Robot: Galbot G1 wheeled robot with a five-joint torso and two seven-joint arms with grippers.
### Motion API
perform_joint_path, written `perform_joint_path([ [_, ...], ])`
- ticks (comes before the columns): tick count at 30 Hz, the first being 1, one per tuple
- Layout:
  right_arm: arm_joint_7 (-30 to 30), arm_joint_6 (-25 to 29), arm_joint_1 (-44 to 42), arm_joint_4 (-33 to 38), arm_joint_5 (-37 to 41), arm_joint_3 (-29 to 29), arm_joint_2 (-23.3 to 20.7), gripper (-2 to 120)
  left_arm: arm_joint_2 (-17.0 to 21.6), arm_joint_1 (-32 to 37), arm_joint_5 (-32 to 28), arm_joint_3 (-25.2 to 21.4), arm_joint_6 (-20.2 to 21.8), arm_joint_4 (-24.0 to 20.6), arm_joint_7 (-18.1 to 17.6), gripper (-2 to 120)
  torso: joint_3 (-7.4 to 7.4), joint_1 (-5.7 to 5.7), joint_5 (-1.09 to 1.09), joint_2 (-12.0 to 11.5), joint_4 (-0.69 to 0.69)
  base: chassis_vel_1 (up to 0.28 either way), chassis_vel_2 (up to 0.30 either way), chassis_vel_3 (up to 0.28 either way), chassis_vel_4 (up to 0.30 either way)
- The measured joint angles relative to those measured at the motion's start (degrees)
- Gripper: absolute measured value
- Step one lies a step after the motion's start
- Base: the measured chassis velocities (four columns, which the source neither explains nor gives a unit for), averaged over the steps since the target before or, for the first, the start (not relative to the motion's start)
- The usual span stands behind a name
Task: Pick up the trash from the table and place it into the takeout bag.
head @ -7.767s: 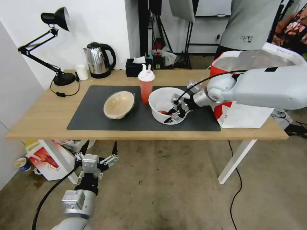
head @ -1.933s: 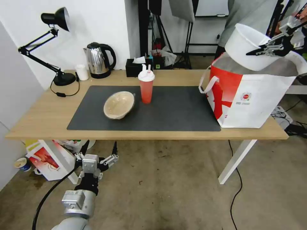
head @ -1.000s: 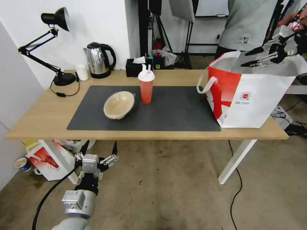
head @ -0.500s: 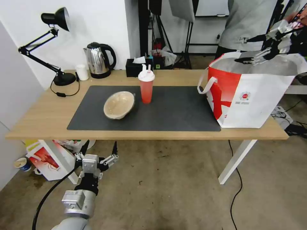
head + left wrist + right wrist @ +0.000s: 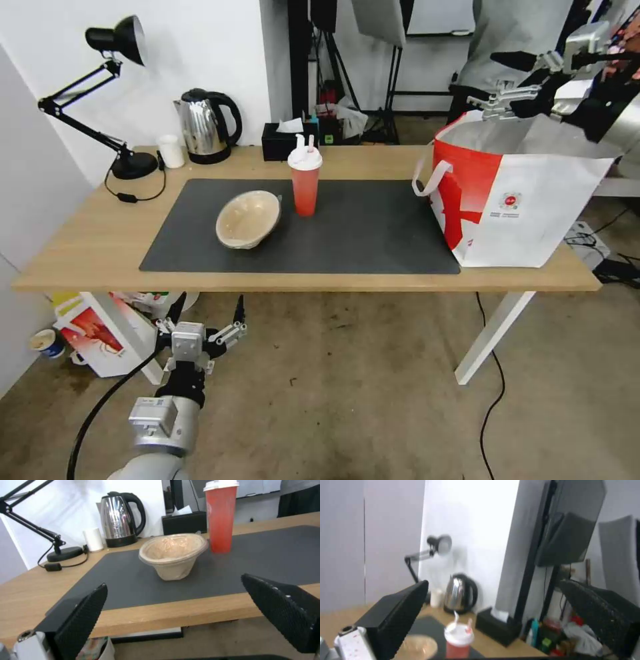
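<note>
Fingers spread wide and holding nothing, the right gripper (image 5: 507,80) has lifted clear of the takeout bag (image 5: 517,193) and now hangs above its far open rim, turned back toward the tabletop; two seconds ago the same fingers were clamped on the big white plastic bowl of crayfish shells over the bag's mouth, and a second ago they were already bare down inside the foil lining. The bowl is no longer on view and, by that sequence, lies inside the bag, so the first of three pieces of trash looks delivered. Two remain on the dark grey mat (image 5: 373,233) of the light-wood table (image 5: 87,247): the red drink cup (image 5: 305,181) with its white lid stands upright near the mat's far edge, and the beige paper bowl (image 5: 248,219) sits tilted just beside it, on the robot's left. The right wrist view looks across at the cup from above, with a steel kettle (image 5: 207,125) and black desk lamp (image 5: 100,87) behind. The left gripper (image 5: 200,323) hangs parked in front of the table's near edge, its fingers also splayed and empty, unmoved throughout.
</note>
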Motion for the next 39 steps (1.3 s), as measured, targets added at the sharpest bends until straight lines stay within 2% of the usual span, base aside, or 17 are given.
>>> perform_joint_path([
  [2, 0.7, 0.1, 0.0, 0.5, -0.2, 0.0, 0.4, 100, 0.0, 0.0, 0.0, 0.0, 0.0, 0.0, 0.0, 100, 0.0, 0.0, 0.0, 0.0, 0.0, 0.0, 0.0, 0.0, 0.0],
  [5, 8.7, 1.5, 0.9, 7.5, -4.7, -0.8, 6.2, 100, 0.0, 0.0, 0.0, 0.0, 0.0, 0.0, 0.0, 100, 0.0, 0.0, 0.01, 0.0, -0.01, 0.0, 0.0, 0.0, 0.0],
  [6, 8.7, 1.5, 0.9, 7.5, -4.7, -0.8, 6.2, 100, 0.0, 0.0, 0.0, 0.0, 0.0, 0.0, 0.0, 100, 0.0, 0.0, 0.01, 0.0, -0.01, 0.0, 0.0, 0.0, 0.0],
  [8, 11.7, 1.6, 2.0, 10.5, -7.0, -1.7, 9.2, 100, 0.0, 0.0, 0.0, 0.0, 0.0, 0.0, 0.0, 100, 0.0, 0.0, 0.01, 0.0, -0.01, 0.0, 0.0, 0.0, 0.0],
  [10, 16.0, 1.9, 2.7, 14.5, -11.2, -3.0, 14.5, 100, 0.0, 0.0, 0.0, 0.0, 0.0, 0.0, 0.0, 100, 0.0, 0.0, -0.01, 0.0, 0.0, 0.0, 0.0, 0.0, 0.0],
  [11, 16.0, 1.9, 2.7, 14.5, -11.2, -3.0, 14.5, 100, 0.0, 0.0, 0.0, 0.0, 0.0, 0.0, 0.0, 100, 0.0, 0.0, -0.01, 0.0, 0.0, 0.0, 0.0, 0.0, 0.0],
  [14, 19.3, 2.1, 2.0, 18.7, -17.9, -4.3, 22.2, 100, 0.0, 0.0, 0.0, 0.0, 0.0, 0.0, 0.0, 100, 0.0, 0.0, 0.03, 0.0, -0.01, 0.0, 0.0, 0.0, 0.0],
  [15, 19.3, 2.1, 2.0, 18.7, -17.9, -4.3, 22.2, 100, 0.0, 0.0, 0.0, 0.0, 0.0, 0.0, 0.0, 100, 0.0, 0.0, 0.03, 0.0, -0.01, 0.0, 0.0, 0.0, 0.0],
  [19, 20.2, 2.0, -0.2, 24.1, -23.4, -6.2, 30.4, 100, 0.0, 0.0, 0.0, 0.0, 0.0, 0.0, 0.0, 100, 0.0, 0.0, 0.0, 0.0, -0.01, 0.0, 0.0, 0.0, 0.0],
  [20, 20.2, 2.0, -0.2, 24.1, -23.4, -6.2, 30.4, 100, 0.0, 0.0, 0.0, 0.0, 0.0, 0.0, 0.0, 100, 0.0, 0.0, 0.0, 0.0, -0.01, 0.0, 0.0, 0.0, 0.0],
  [24, 20.1, 1.3, -1.9, 25.7, -26.4, -7.8, 35.9, 100, 0.0, 0.0, 0.0, 0.0, 0.0, 0.0, 0.0, 100, -0.01, 0.0, 0.0, 0.0, 0.0, 0.0, 0.0, 0.0, 0.0],
  [25, 20.1, 1.3, -1.9, 25.7, -26.4, -7.8, 35.9, 100, 0.0, 0.0, 0.0, 0.0, 0.0, 0.0, 0.0, 100, -0.01, 0.0, 0.0, 0.0, 0.0, 0.0, 0.0, 0.0, 0.0],
  [27, 19.6, 1.1, -2.6, 25.6, -29.5, -9.5, 40.1, 100, 0.0, 0.0, 0.0, 0.0, 0.0, 0.0, 0.0, 100, 0.0, 0.01, 0.01, 0.0, 0.0, 0.0, 0.0, 0.0, 0.0],
  [28, 19.6, 1.1, -2.6, 25.6, -29.5, -9.5, 40.1, 100, 0.0, 0.0, 0.0, 0.0, 0.0, 0.0, 0.0, 100, 0.0, 0.01, 0.01, 0.0, 0.0, 0.0, 0.0, 0.0, 0.0],
  [29, 18.8, 1.4, -3.0, 25.5, -32.2, -10.7, 42.9, 100, 0.0, 0.0, 0.0, 0.0, 0.0, 0.0, 0.0, 100, 0.0, 0.01, -0.01, 0.0, 0.0, 0.0, 0.0, 0.0, 0.0],
  [32, 17.0, 1.9, -3.8, 25.4, -35.4, -13.9, 47.0, 100, 0.0, 0.0, 0.0, 0.0, 0.0, 0.0, 0.0, 100, 0.0, 0.01, 0.0, 0.0, -0.01, 0.0, 0.0, 0.0, 0.0],
  [39, 16.1, 2.1, -5.2, 25.3, -40.2, -20.0, 51.9, 100, 0.0, 0.0, 0.0, 0.0, 0.0, 0.0, 0.0, 100, 0.0, 0.01, -0.01, 0.0, 0.0, 0.0, 0.0, 0.0, 0.0],
])
